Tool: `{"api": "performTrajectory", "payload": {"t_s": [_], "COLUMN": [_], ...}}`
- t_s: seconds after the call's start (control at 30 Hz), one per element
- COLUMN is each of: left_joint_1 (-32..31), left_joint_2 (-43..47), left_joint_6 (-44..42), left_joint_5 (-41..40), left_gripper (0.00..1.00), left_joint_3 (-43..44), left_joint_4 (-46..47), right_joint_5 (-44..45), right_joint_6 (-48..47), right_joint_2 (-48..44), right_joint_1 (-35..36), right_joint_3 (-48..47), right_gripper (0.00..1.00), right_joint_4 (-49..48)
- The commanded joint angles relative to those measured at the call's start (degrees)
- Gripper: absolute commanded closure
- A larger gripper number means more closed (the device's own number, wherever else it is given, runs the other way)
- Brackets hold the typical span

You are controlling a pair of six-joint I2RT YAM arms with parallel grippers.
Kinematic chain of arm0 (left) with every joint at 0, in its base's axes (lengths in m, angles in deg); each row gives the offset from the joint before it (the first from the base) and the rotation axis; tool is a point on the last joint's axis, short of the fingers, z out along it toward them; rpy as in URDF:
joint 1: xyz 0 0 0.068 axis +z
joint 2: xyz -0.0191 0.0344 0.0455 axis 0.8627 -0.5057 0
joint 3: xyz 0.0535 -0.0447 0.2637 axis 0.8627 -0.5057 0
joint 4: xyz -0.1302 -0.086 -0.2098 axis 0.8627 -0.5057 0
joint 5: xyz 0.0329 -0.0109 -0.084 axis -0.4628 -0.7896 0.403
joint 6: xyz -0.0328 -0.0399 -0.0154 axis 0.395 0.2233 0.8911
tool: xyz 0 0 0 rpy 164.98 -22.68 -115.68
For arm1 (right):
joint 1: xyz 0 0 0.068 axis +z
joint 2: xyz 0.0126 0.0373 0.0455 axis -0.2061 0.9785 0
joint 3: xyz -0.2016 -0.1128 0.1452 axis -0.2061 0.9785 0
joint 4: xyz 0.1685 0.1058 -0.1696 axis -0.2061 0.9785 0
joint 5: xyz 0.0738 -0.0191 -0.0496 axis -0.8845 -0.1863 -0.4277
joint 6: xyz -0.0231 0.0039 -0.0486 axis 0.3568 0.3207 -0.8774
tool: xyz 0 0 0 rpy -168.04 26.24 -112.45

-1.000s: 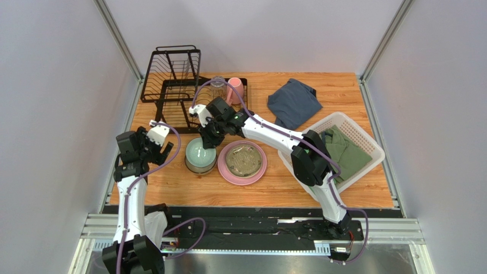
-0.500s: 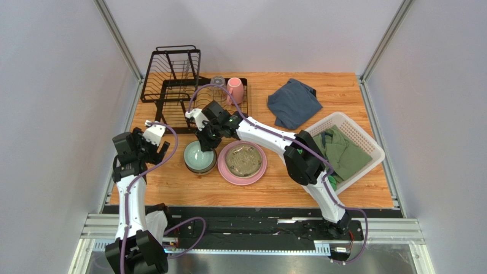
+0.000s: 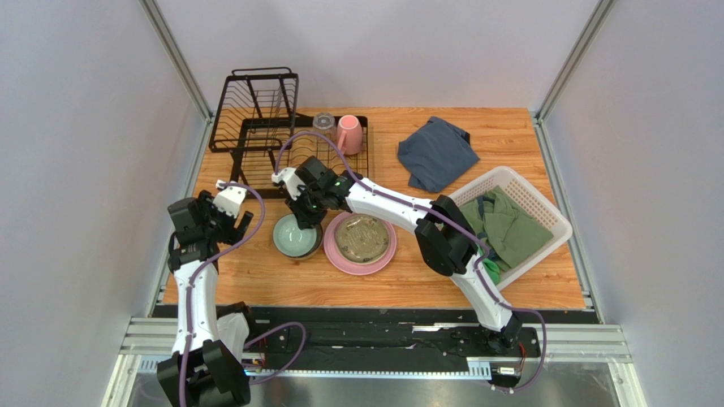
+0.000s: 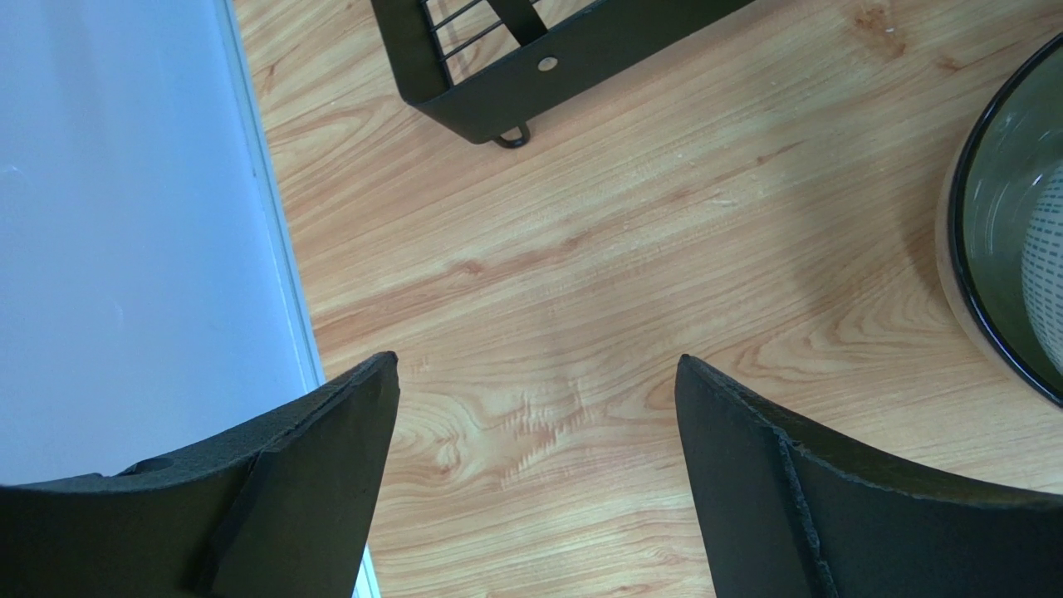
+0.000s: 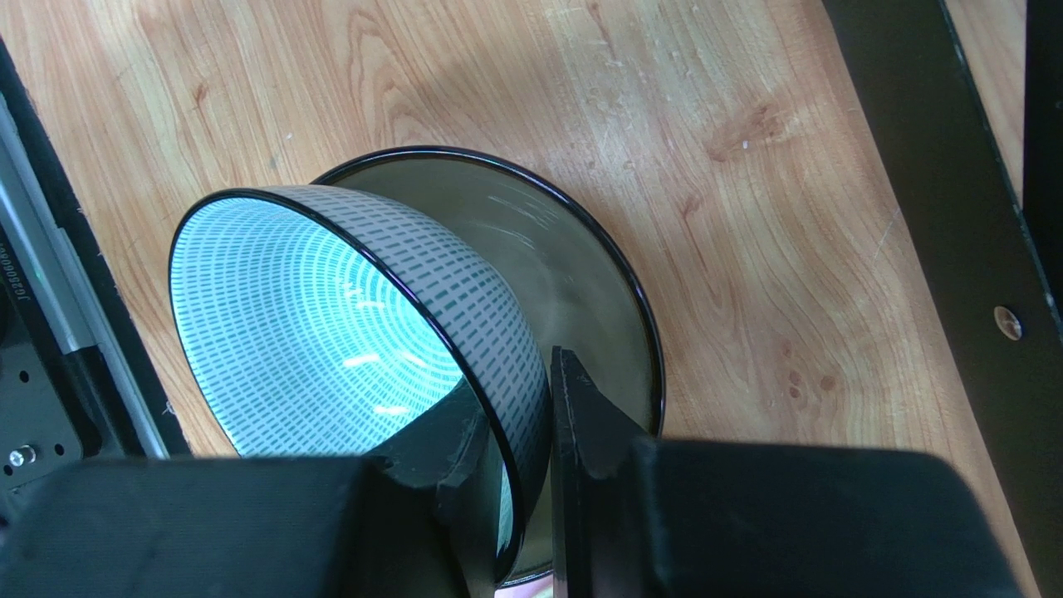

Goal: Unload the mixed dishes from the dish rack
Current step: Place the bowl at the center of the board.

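Two bowls nesting; pink mug (image 3: 348,133) and glass tumbler (image 3: 324,124) sit in the dish rack (image 3: 255,127).
My right tool (image 5: 524,411) clamps the tilted pale teal bowl (image 5: 337,336) inside the tan-olive bowl (image 5: 587,287) on the worktop (image 4: 562,249); next, level and release. My left tool (image 4: 537,386) hangs apart, empty.

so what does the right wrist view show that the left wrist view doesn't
Only the right wrist: the right gripper shut on the rim of the teal bowl, which is tilted inside the olive bowl, with the teal inside in full view. Only the left wrist: the left gripper open above the table, beside the pale wall. Both: the table's wood, the olive bowl's dark rim, and an edge of the black rack.
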Motion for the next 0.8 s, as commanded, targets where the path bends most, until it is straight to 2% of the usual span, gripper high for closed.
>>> {"api": "performTrajectory", "payload": {"t_s": [0.0,0.23,0.43,0.63,0.77], "left_joint_1": [0.6,0.6,0.6,0.6,0.6], "left_joint_2": [0.1,0.3,0.3,0.4,0.6], "left_joint_6": [0.1,-0.1,-0.3,-0.4,-0.6], "left_joint_5": [1.8,2.0,2.2,2.4,2.3], "left_gripper": [0.11,0.11,0.11,0.11,0.11], "left_joint_3": [-0.5,-1.0,-1.3,-1.6,-2.0], "left_joint_4": [2.3,2.8,3.0,2.9,2.8], "right_joint_5": [0.3,1.3,2.7,4.0,4.6], "right_joint_6": [-1.3,-3.1,-4.9,-6.4,-6.8], "right_joint_2": [1.0,2.2,1.2,0.7,0.1], "right_joint_1": [0.6,0.8,1.3,2.2,2.5], "right_joint_3": [-4.1,-5.1,-3.8,-3.5,-3.2], "right_gripper": [1.00,0.98,0.92,0.81,0.70], "right_joint_4": [-0.9,-0.1,-0.4,0.0,0.1]}}
